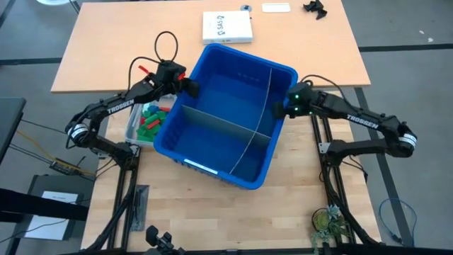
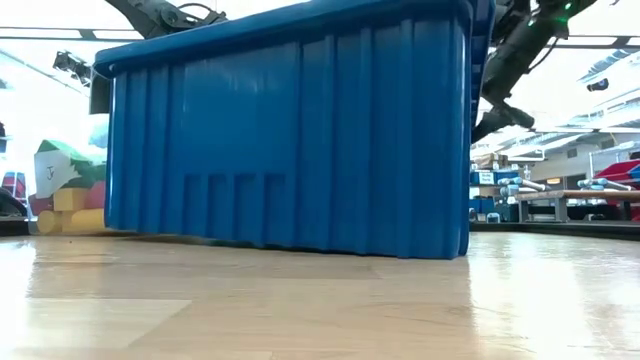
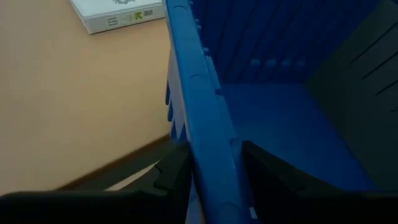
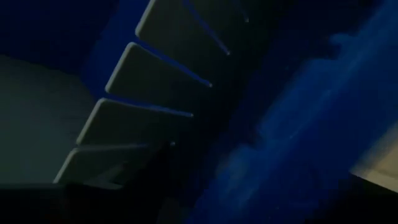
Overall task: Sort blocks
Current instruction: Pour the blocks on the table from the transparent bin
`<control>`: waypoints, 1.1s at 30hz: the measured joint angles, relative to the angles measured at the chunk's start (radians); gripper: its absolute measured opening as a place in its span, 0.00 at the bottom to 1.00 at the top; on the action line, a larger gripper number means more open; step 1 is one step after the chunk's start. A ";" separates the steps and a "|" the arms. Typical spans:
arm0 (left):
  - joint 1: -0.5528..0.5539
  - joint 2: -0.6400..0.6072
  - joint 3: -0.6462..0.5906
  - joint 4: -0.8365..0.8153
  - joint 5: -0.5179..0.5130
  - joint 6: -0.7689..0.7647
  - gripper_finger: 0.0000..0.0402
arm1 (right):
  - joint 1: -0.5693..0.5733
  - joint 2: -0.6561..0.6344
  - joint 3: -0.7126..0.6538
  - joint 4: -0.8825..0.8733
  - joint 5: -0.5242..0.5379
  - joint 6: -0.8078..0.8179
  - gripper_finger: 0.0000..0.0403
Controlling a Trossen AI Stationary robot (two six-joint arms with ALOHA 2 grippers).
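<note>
A large blue bin (image 1: 226, 117) is askew in the middle of the table, split into compartments by grey dividers (image 1: 219, 127). To its left, a small clear tub (image 1: 134, 131) holds green, red and blue blocks (image 1: 151, 120). The low view shows yellow, red and green blocks (image 2: 65, 195) beside the bin (image 2: 290, 130). My left gripper (image 1: 190, 86) is shut on the bin's left rim near the far corner. My right gripper (image 1: 282, 110) is at the bin's right rim; its wrist view shows a grey slotted divider, the blue wall and a bit of table. My left gripper straddles the top rim of the bin's left wall (image 3: 208, 143), near the far corner. One finger (image 3: 267, 168) is inside the bin and one (image 3: 171, 171) outside. It comes from the table's left, slanting down. The bin's bottom is tilted, its left side raised off the table.
A white box (image 1: 228, 27) lies on the far tabletop behind the bin, with a white card (image 1: 276, 7) and a small dark object (image 1: 315, 7) at the far edge. Bare wood lies in front of the bin (image 1: 212, 212). A small plant (image 1: 329, 223) is at the near right.
</note>
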 joint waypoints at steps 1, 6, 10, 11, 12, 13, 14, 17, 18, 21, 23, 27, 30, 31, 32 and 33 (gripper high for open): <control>0.000 0.000 0.000 -0.001 0.000 -0.001 0.36 | 0.003 0.001 -0.009 0.026 0.007 0.002 0.64; -0.003 0.000 0.002 0.000 0.020 -0.014 0.36 | -0.001 -0.003 0.001 0.042 0.072 -0.009 0.50; -0.010 0.001 0.000 -0.009 0.031 -0.033 0.36 | -0.003 0.001 0.057 -0.022 0.101 0.018 0.38; -0.011 0.003 -0.001 -0.004 0.030 -0.035 0.36 | -0.008 0.001 0.070 -0.029 0.113 0.013 0.37; -0.011 0.004 -0.002 0.008 0.031 -0.038 0.36 | -0.017 0.001 0.084 -0.036 0.118 0.000 0.36; -0.011 0.005 -0.002 0.021 0.033 -0.040 0.36 | -0.027 0.001 0.097 -0.039 0.123 -0.011 0.36; -0.011 0.004 -0.002 0.038 0.033 -0.041 0.36 | -0.035 0.002 0.107 -0.034 0.133 -0.017 0.35; -0.011 0.003 -0.002 0.083 0.033 -0.040 0.36 | -0.055 0.002 0.131 -0.022 0.157 -0.032 0.32; -0.011 0.003 -0.002 0.092 0.031 -0.036 0.36 | -0.058 0.002 0.136 -0.024 0.163 -0.040 0.32; -0.011 0.003 -0.002 0.125 0.008 -0.018 0.36 | -0.080 0.002 0.150 -0.016 0.174 -0.067 0.32; -0.011 0.003 -0.002 0.162 -0.006 -0.012 0.36 | -0.116 0.003 0.157 0.008 0.178 -0.104 0.32; -0.006 0.021 0.000 0.248 -0.029 -0.015 0.36 | -0.231 0.018 0.162 0.070 0.158 -0.211 0.32; -0.006 0.056 0.002 0.295 -0.050 -0.029 0.36 | -0.329 0.048 0.159 0.126 0.093 -0.263 0.32; -0.005 0.071 0.003 0.311 -0.059 -0.037 0.36 | -0.358 0.064 0.158 0.152 0.060 -0.278 0.32; -0.004 0.086 0.004 0.328 -0.070 -0.046 0.36 | -0.385 0.084 0.158 0.182 0.032 -0.291 0.32; -0.003 0.100 0.005 0.343 -0.087 -0.054 0.36 | -0.408 0.105 0.158 0.216 0.010 -0.302 0.32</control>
